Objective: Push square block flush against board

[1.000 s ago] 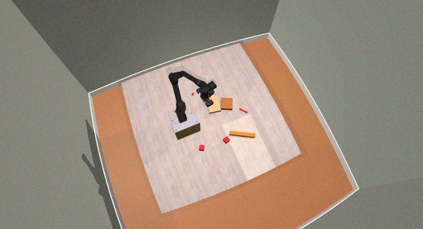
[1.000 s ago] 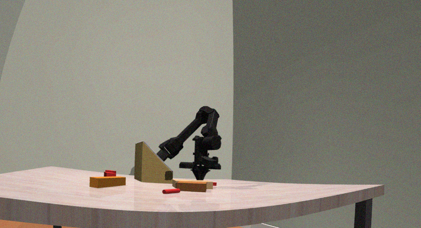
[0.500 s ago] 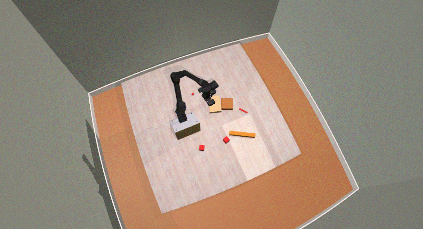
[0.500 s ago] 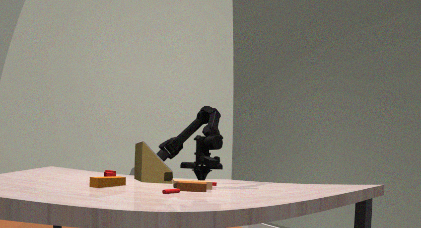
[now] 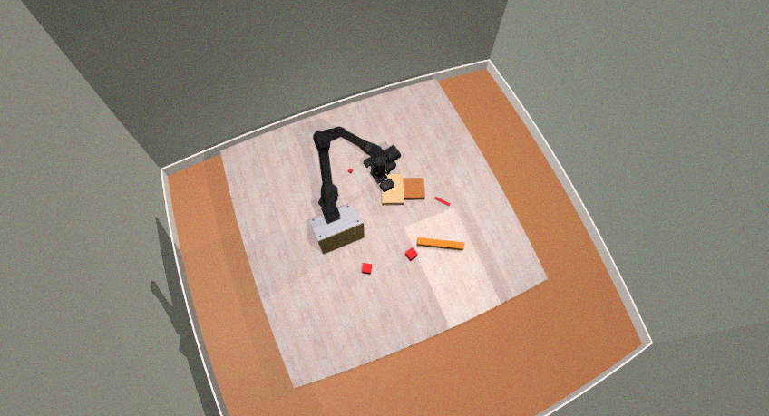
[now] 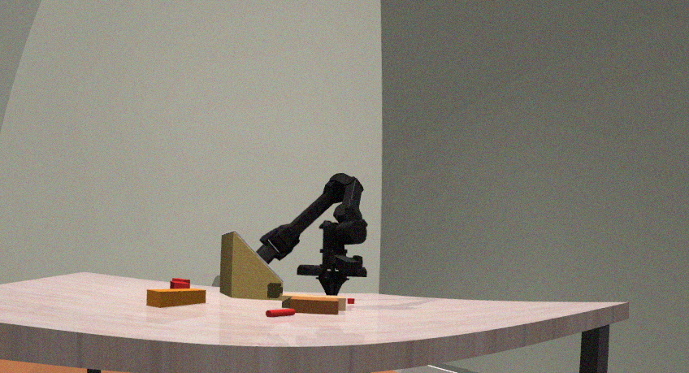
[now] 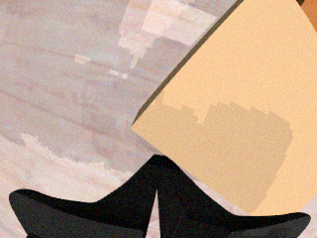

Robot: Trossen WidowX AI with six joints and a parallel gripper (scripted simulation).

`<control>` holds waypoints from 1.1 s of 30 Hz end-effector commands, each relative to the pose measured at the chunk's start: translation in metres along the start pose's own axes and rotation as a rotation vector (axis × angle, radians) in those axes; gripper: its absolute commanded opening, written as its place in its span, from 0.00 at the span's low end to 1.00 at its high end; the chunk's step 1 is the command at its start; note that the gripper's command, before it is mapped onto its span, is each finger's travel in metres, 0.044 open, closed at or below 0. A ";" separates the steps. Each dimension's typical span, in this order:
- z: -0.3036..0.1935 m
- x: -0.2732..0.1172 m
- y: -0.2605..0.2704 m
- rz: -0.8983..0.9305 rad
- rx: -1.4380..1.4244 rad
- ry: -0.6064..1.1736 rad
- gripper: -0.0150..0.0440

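Note:
The light tan board (image 5: 396,193) (image 6: 342,303) (image 7: 233,64) lies flat on the table. The orange-brown square block (image 5: 414,188) (image 6: 314,305) (image 7: 312,12) lies flat at the board's right long side in the top view. Its left side appears to touch the board; a very thin gap cannot be ruled out. The block's far and near edges both sit inside the board's ends, even with neither. My gripper (image 6: 331,292) (image 7: 158,162) is shut and empty, pointing down. Its tips are at the board's side opposite the block; the hand hides them in the top view. Contact is unclear.
An orange bar (image 5: 440,244) (image 6: 176,297) lies toward the near right in the top view. A red stick (image 5: 442,200) (image 6: 280,313) lies right of the block. Red cubes (image 5: 366,268) (image 5: 411,254) lie nearer, and a small red piece (image 5: 350,170) lies left of the hand.

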State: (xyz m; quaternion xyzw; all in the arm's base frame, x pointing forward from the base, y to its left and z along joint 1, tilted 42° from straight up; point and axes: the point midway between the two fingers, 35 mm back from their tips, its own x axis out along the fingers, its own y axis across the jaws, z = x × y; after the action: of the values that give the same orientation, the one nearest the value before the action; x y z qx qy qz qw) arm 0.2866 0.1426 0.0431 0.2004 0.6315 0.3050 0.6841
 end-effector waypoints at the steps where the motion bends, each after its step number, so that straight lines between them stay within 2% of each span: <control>1: 0.004 0.001 -0.002 -0.003 -0.005 0.001 0.25; 33: -0.044 0.004 0.000 -0.002 -0.003 0.004 0.25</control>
State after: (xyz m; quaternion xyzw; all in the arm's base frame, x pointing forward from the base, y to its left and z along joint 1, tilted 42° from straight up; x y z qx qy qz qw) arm 0.2492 0.1401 0.0367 0.1978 0.6298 0.3077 0.6853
